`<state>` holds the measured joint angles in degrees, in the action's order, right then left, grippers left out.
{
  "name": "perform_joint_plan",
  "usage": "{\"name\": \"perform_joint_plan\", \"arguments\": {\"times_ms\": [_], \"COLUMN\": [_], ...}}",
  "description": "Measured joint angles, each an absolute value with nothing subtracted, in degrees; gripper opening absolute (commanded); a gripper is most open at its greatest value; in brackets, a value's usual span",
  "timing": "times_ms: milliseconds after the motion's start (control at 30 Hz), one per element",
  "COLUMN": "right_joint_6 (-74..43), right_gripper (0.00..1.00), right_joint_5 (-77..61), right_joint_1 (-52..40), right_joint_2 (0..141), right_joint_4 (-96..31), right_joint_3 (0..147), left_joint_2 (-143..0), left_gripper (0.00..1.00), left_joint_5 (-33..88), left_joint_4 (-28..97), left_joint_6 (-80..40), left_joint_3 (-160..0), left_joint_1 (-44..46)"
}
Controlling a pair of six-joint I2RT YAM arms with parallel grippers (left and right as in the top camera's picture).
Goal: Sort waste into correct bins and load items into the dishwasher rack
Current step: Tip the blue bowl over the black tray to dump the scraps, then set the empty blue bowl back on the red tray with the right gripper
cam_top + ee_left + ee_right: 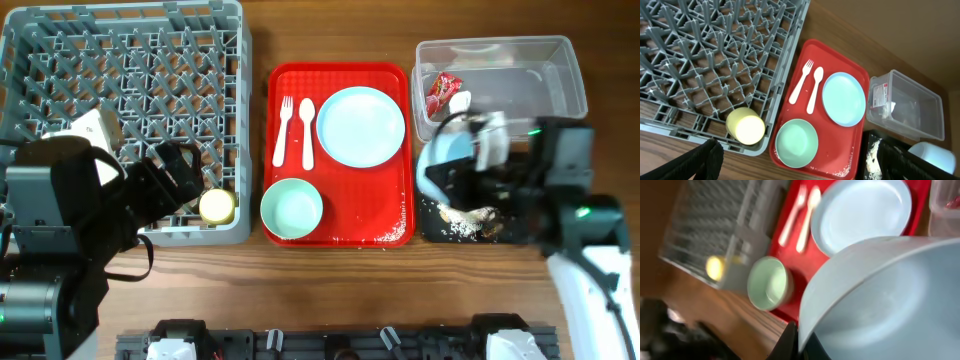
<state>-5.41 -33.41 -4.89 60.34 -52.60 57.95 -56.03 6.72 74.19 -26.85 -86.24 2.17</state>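
overhead shows crumbs (468,222) in the black tray (432,232); right wrist, mostly bowl (880,300)

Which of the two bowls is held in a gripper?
The bluish bowl in the right gripper, over the black tray; the green bowl sits on the red tray.

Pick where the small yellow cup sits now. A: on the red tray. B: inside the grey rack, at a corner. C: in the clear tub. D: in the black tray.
B: the yellow cup stands in the corner of the grey rack nearest the red tray, not on it.
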Motion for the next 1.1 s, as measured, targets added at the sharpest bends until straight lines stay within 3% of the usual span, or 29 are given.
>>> {"name": "perform_joint_plan", "arguments": {"times_ms": [200, 367, 400, 467, 567, 800, 833, 900, 1100], "right_joint_6": [-17.43, -24.86, -25.56, -26.35, -26.3, -25.02, -24.56, -23.11, -21.8], "right_gripper": [0.04, 0.04, 0.08, 0.4, 0.62, 0.66, 0.71, 1.0, 1.0], "right_joint_5": [-11.35, -3.97, -3.55, -3.11, -2.94, -2.96, -2.98, -3.42, -5.91], "right_joint_1": [-29.06, -36.21, -36.36, -36.4, -36.4, -36.47, -36.47, -36.47, -36.51], "right_joint_2": [70.26, 84.42, 86.35, 88.92, 89.36, 88.42, 87.37, 84.42, 71.24], "right_joint_4": [-47.7, -43.4, -42.72, -41.85, -40.6, -41.12, -41.15, -41.21, -39.29], "right_joint_3": [57.76, 57.36, 57.36, 57.19, 57.04, 58.24, 59.02, 61.65, 69.17], "left_joint_2": [-56.03, -56.03, -56.03, -56.03, -56.03, -56.03, -56.03, -56.03, -56.03], "left_gripper": [1.0, 1.0, 1.0, 1.0, 1.0, 1.0, 1.0, 1.0, 1.0], "left_joint_5": [6.72, 6.72, 6.72, 6.72, 6.72, 6.72, 6.7, 6.72, 6.7], "left_joint_4": [74.17, 74.19, 74.17, 74.17, 74.17, 74.19, 74.17, 74.19, 74.17], "left_joint_6": [-26.85, -26.85, -26.83, -26.83, -26.83, -26.85, -26.83, -26.85, -26.83], "left_joint_3": [-86.24, -86.24, -86.24, -86.24, -86.24, -86.24, -86.24, -86.24, -86.24], "left_joint_1": [2.17, 2.17, 2.17, 2.17, 2.17, 2.17, 2.17, 2.17, 2.17]}}
